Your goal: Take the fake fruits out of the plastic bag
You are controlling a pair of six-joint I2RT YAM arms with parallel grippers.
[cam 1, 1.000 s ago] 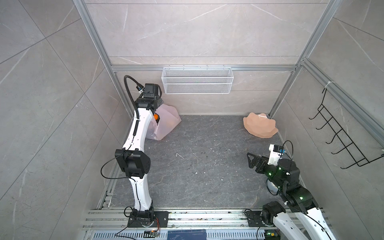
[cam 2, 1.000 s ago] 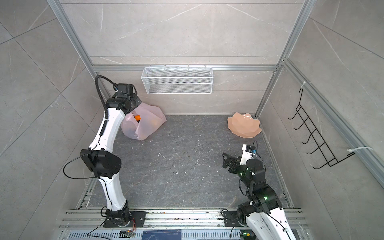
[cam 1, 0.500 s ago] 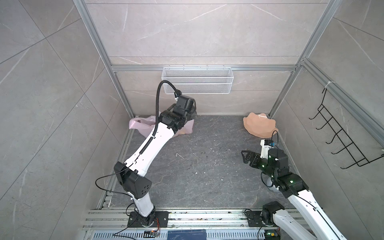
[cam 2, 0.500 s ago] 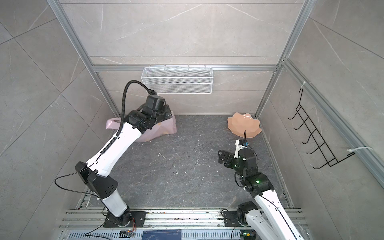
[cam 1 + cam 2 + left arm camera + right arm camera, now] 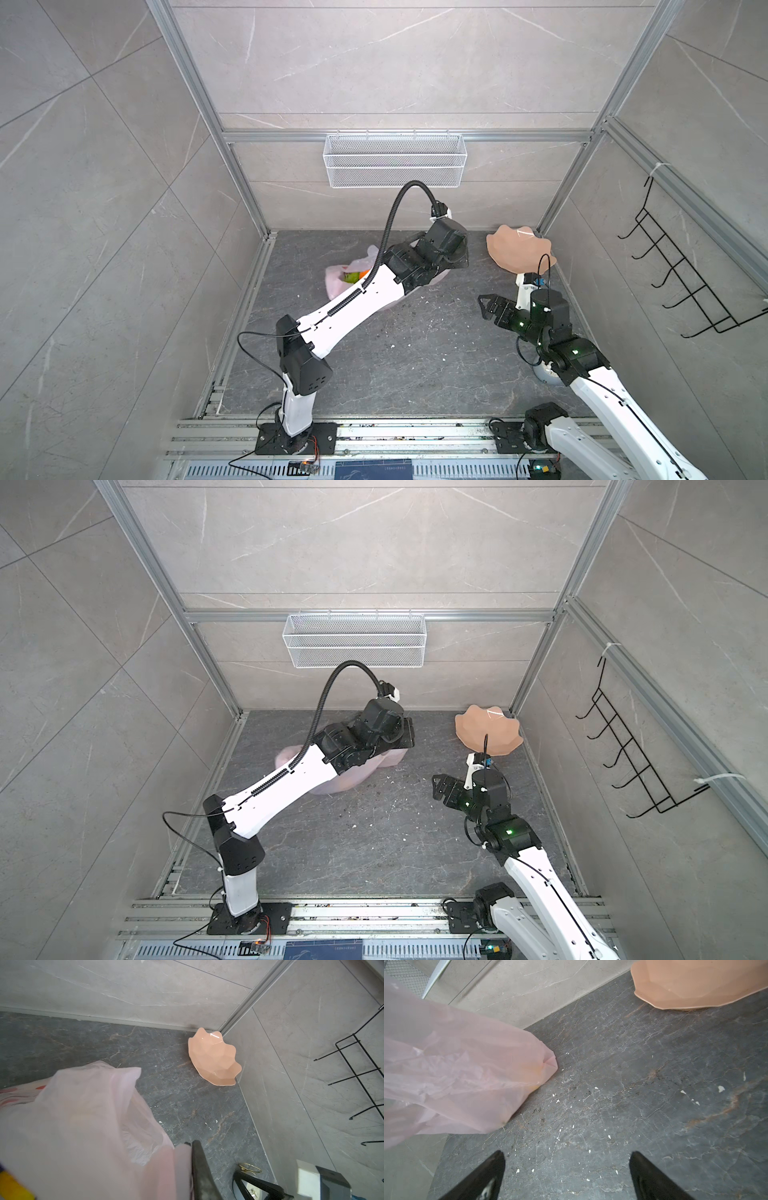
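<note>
Back-centre now, plastic bag, grip unclear

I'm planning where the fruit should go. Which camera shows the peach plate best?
The left wrist view: the plate is whole, close and unobstructed there. Both top views also show it whole, but smaller and farther away. The right wrist view is closest, yet it crops the plate at the frame edge, so only part shows.

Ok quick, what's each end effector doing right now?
Left end effector: closed on the plastic bag.
Right end effector: open, holding nothing.
</note>
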